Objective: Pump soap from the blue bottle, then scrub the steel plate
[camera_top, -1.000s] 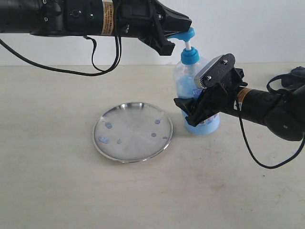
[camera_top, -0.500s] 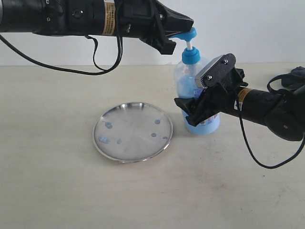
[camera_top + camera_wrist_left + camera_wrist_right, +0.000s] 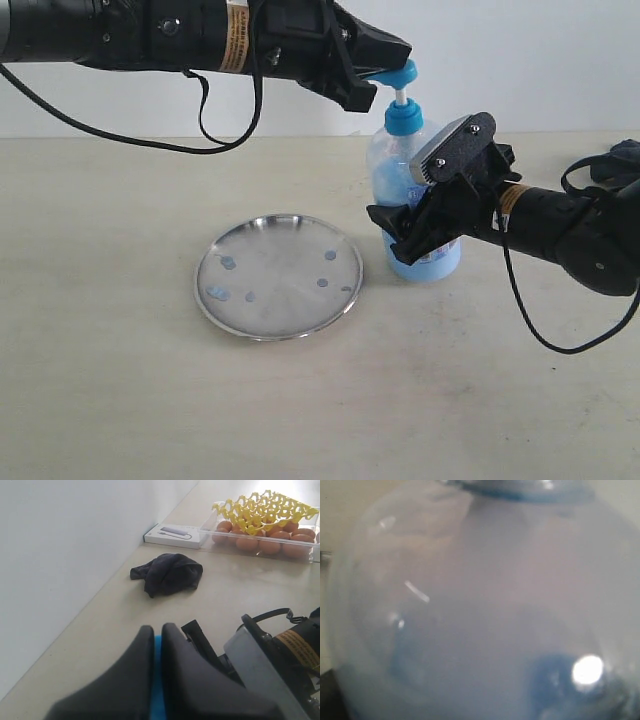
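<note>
The blue bottle (image 3: 412, 190) stands upright to the right of the steel plate (image 3: 278, 276), light blue soap (image 3: 384, 186) showing through its clear wall. My right gripper (image 3: 408, 232) is shut on the bottle's lower body; in the right wrist view the bottle (image 3: 470, 610) fills the picture and hides the fingers. My left gripper (image 3: 388, 68) comes in from above left and rests shut on the blue pump head (image 3: 404, 72). In the left wrist view the pump head (image 3: 158, 680) shows in the narrow slit between the dark fingers (image 3: 180, 670). Small bluish drops (image 3: 228, 263) dot the plate.
A dark cloth (image 3: 167, 572) lies by the wall beyond the bottle, with a white box (image 3: 172, 534) and a clear tray of eggs (image 3: 265, 535) under a yellow insert behind it. The right arm's cable (image 3: 530, 320) loops over the table. The cloth's edge (image 3: 625, 155) shows at far right.
My left gripper and the pump head under it have shifted slightly to the right, and the bottle's top has moved with them. The right gripper and the plate have stayed put.
</note>
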Available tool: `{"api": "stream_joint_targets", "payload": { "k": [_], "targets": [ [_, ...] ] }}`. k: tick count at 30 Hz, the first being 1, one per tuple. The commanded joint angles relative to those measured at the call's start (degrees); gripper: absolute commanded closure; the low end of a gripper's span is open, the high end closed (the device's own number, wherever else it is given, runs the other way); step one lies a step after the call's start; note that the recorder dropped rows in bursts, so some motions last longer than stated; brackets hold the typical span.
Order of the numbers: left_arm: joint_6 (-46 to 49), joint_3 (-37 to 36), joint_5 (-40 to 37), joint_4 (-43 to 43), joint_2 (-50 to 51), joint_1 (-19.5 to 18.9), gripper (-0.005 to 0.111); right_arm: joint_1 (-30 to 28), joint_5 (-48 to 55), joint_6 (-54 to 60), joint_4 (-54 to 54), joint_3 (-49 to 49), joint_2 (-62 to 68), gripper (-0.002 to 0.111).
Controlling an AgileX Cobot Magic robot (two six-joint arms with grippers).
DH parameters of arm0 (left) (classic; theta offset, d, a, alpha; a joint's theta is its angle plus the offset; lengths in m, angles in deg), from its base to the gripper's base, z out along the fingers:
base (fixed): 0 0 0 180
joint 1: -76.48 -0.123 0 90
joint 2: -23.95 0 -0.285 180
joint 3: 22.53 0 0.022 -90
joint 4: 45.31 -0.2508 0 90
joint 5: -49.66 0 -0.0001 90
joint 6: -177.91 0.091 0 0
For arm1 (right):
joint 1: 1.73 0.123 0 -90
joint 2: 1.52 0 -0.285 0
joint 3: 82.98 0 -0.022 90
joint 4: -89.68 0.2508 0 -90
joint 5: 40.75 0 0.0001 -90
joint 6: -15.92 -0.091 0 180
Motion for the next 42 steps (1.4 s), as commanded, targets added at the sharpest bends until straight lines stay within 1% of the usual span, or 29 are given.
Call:
{"api": "stream_joint_targets", "payload": {
  "k": [1, 9, 14, 20, 29, 32, 37, 40, 42],
  "targets": [
    [-1.4, -1.6, 0.4, -8.3, 3.2, 1.2, 0.102, 0.5, 5.1, 1.3, -1.9, 0.4, 0.7, 0.108],
    [-2.5, -1.6, -0.5, -8.0, 3.3, 1.2, 0.102, 0.5, 5.0, 1.3, -1.9, 0.4, 0.7, 0.108],
    [4.6, 0.7, -1.4, 0.3, 1.8, 1.2, 0.102, 0.5, 4.9, 1.3, -1.9, 0.4, 0.7, 0.108],
    [8.6, 2.1, -5.3, 9.3, -2.0, 1.2, 0.102, 0.5, 4.9, 0.9, -0.4, 0.4, 0.7, 0.108],
    [9.0, 2.0, -10.2, 11.3, -7.2, 1.2, 0.102, 0.5, 4.7, -2.2, 7.9, 0.4, 0.7, 0.108],
    [9.1, -0.1, -12.2, 13.4, -9.5, 1.2, 0.102, 0.5, 4.7, -2.2, 10.0, 0.4, 0.7, 0.108],
    [10.4, -6.9, -14.8, 13.6, -15.4, 1.2, 0.102, 0.5, 4.2, -2.2, 10.8, 0.4, 0.7, 0.108],
    [15.7, -12.0, -19.9, 16.7, -20.0, 1.2, 0.102, 0.5, 3.5, -4.4, 11.2, 0.4, 0.7, 0.108],
    [20.6, -15.6, -24.1, 21.0, -23.7, 1.2, 0.102, 0.5, 3.0, -4.7, 12.7, 0.4, 0.7, 0.108]
  ]
}}
